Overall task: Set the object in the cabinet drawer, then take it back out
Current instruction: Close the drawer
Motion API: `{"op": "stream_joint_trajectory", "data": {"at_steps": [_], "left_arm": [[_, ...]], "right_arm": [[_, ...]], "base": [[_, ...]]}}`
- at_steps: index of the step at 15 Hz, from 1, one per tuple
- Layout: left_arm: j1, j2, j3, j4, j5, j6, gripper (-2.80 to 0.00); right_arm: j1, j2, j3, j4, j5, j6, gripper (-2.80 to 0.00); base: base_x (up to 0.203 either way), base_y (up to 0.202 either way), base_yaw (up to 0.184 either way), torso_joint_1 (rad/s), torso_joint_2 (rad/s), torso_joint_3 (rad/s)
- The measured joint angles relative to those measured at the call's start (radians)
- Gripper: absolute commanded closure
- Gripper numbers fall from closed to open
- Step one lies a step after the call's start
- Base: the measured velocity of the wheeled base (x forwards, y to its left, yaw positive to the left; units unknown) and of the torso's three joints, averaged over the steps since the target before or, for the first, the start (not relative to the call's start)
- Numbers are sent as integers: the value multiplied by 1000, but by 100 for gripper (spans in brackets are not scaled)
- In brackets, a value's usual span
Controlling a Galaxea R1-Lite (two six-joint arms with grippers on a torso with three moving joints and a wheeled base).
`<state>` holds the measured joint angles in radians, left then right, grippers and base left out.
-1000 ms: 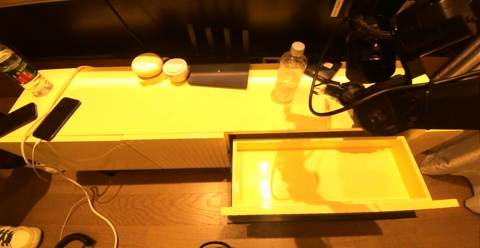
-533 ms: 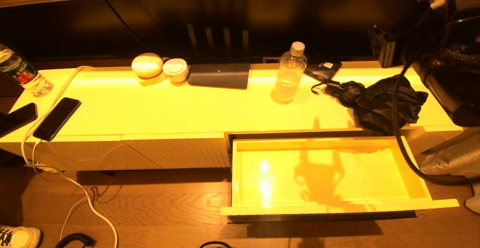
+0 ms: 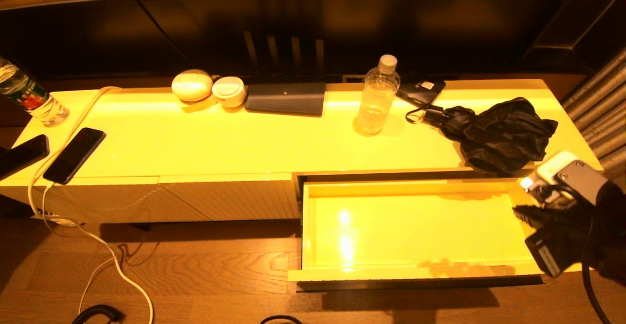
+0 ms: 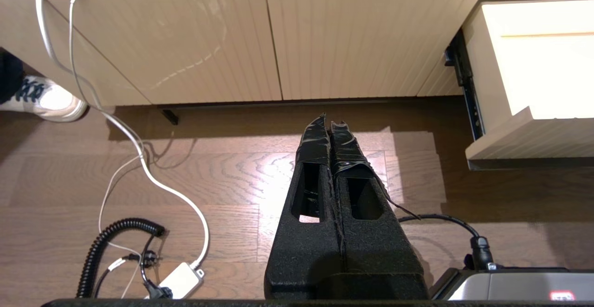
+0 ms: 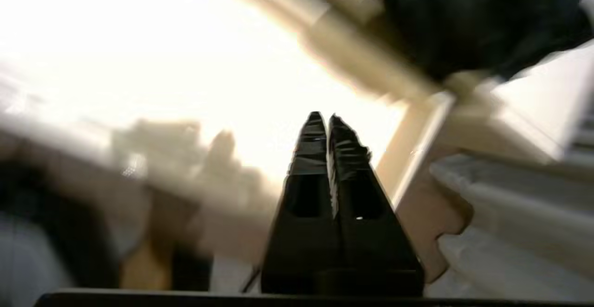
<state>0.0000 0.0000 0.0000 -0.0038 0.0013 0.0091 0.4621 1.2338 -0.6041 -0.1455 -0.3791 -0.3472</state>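
Right gripper, fingers pressed together and empty, now sits low at 4 o'clock beside the right end of the wide, shallow cream-yellow cabinet drawer; 1 second ago that arm loomed over the table at 2 o'clock. Its retreat uncovers the crumpled black folding umbrella lying on the glossy yellow table, just behind the open, empty drawer. Judged from this, the object is back out. Left gripper hangs closed above the wooden floor.
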Motion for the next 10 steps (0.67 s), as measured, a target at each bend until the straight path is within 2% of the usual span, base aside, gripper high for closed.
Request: {"op": "stream_joint_trajectory", "data": {"at_steps": [3, 9, 10], "left_arm": [[0, 0, 0, 0, 0, 0, 0], [0, 0, 0, 0, 0, 0, 0], [0, 0, 0, 0, 0, 0, 0]], "right_arm": [[-2, 9, 93, 60, 180, -21, 0], [8, 86, 221, 55, 505, -207, 0], [8, 103, 240, 56, 532, -244, 0]], "base": [[0, 0, 0, 0, 0, 0], [0, 0, 0, 0, 0, 0], [0, 0, 0, 0, 0, 0]]}}
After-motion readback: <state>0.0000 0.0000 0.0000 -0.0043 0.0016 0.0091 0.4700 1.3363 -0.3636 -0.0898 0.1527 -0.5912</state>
